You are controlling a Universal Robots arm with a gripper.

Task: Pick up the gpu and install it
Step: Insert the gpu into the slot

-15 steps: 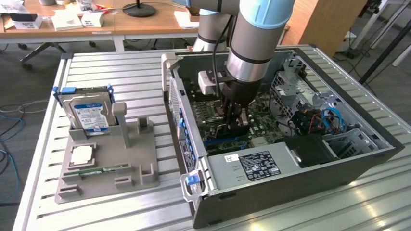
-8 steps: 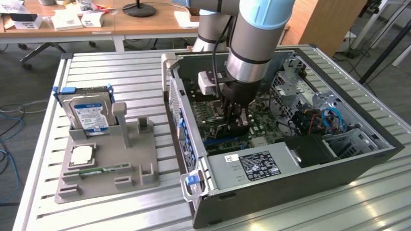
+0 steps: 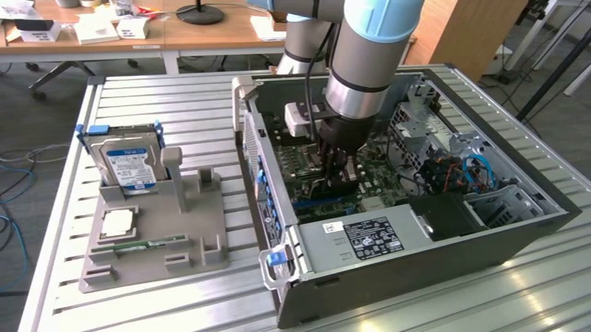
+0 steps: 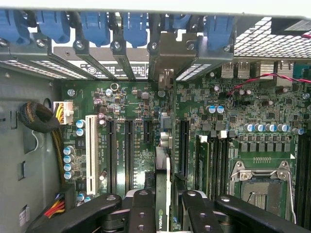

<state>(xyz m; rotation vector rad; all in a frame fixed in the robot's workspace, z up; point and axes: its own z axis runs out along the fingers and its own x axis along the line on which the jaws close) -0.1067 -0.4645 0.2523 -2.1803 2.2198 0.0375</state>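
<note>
My arm reaches straight down into the open grey computer case [image 3: 517, 238], black gripper [image 4: 164, 206] clamping the thin dark gpu card [image 4: 163, 184] edge-on, upright above the green motherboard's [image 4: 136, 97] slots, between the bracket wall and the RAM sockets.

Open computer case [image 3: 517, 238] lies on the slatted metal table [image 3: 185, 93]. To the exterior view's left of that case sits a grey holder [image 3: 152, 242], a blue-labelled hard drive [image 3: 129, 162] standing at its far end, a processor chip [image 3: 118, 221] lying flat nearer.
</note>
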